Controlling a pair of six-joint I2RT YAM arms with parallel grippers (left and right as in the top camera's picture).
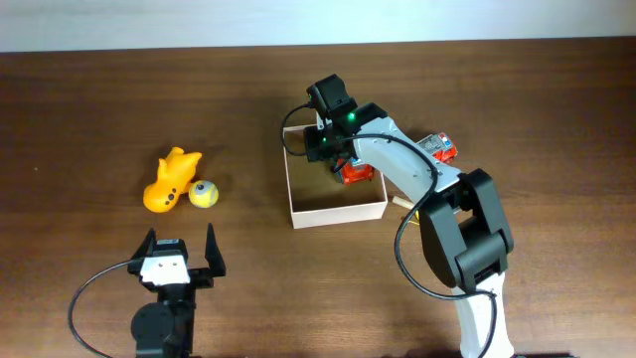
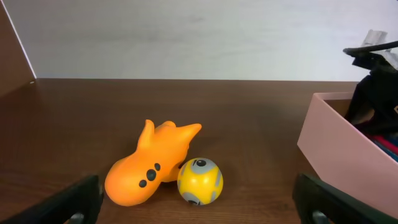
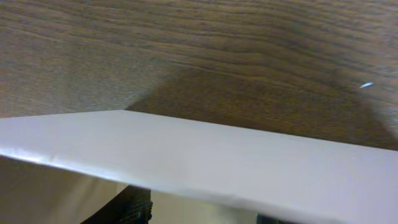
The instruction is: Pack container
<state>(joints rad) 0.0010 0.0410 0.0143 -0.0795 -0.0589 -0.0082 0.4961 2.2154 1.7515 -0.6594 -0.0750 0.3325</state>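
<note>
The container (image 1: 338, 211) is a square shallow box with white walls and a brown inside, at the table's middle. A red toy car (image 1: 356, 175) lies in it. My right gripper (image 1: 320, 139) reaches down into the box's far left corner. In the right wrist view its fingers (image 3: 199, 214) are apart just behind the white wall (image 3: 236, 162), with nothing between them. My left gripper (image 1: 180, 255) is open and empty near the front edge. It faces an orange toy (image 2: 149, 165) and a yellow-grey ball (image 2: 199, 180).
The orange toy (image 1: 169, 179) and the ball (image 1: 204, 194) lie left of the box. A red and silver toy (image 1: 440, 148) lies just right of the box. The box's pink-looking wall (image 2: 339, 155) shows at the right of the left wrist view.
</note>
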